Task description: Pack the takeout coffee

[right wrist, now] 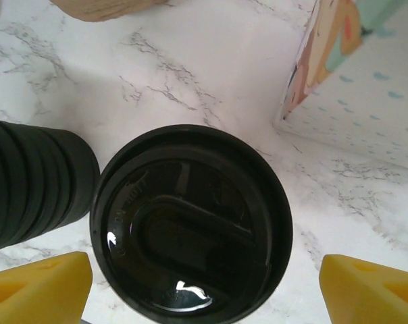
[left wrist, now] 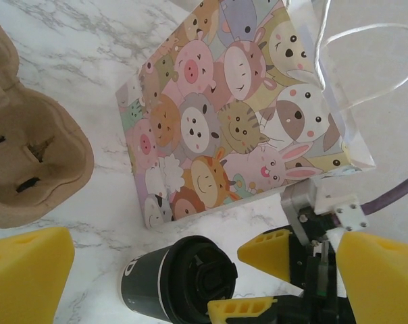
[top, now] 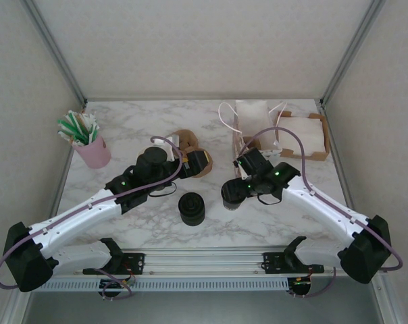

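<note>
Black-lidded coffee (right wrist: 190,226) stands on the table (right wrist: 211,61), just beside the lid stack (right wrist: 35,179). Your right gripper (right wrist: 204,287) hangs over it with jaws apart. Lower it straight and close gently under the lid rim. Your left gripper (left wrist: 204,270) is wide apart and holds nothing.

Glossy plastic coffee lid (right wrist: 190,223); marbled table (right wrist: 211,61)

Both the left arm (top: 82,212) and right arm (top: 320,202) reach inward, jaws spread wide
</note>
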Controlling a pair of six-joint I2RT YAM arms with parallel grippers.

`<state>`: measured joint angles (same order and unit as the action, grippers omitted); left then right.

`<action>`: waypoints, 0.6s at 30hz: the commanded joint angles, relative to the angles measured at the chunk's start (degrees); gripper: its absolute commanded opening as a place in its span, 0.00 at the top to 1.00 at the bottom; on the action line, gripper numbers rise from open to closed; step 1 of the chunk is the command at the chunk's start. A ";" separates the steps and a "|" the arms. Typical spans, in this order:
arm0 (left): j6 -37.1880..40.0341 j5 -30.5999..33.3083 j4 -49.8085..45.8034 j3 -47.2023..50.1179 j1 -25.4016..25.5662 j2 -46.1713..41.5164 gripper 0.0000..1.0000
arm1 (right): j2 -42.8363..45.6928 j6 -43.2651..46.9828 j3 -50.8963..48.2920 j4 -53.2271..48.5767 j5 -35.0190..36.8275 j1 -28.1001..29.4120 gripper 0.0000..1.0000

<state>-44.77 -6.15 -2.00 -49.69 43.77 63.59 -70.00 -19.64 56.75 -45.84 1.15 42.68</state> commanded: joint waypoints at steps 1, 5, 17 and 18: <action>1.14 0.73 0.00 0.74 -0.71 -0.55 0.00 | -1.00 0.86 1.96 0.84 1.50 1.58 0.12; 1.18 0.53 0.09 1.00 -0.92 -0.74 0.00 | -1.32 0.17 1.37 1.10 0.85 2.78 0.12; 1.01 -0.59 1.62 1.62 -1.09 0.37 0.00 | 2.57 -4.31 -1.12 0.77 -1.21 6.91 0.12; 1.08 -0.69 1.73 1.62 -1.06 0.54 0.00 | 2.97 -4.77 -1.28 0.84 -1.40 7.40 0.12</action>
<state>-44.77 -6.24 -1.91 -48.62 43.27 63.79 -68.73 -22.20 56.53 -45.17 1.08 48.58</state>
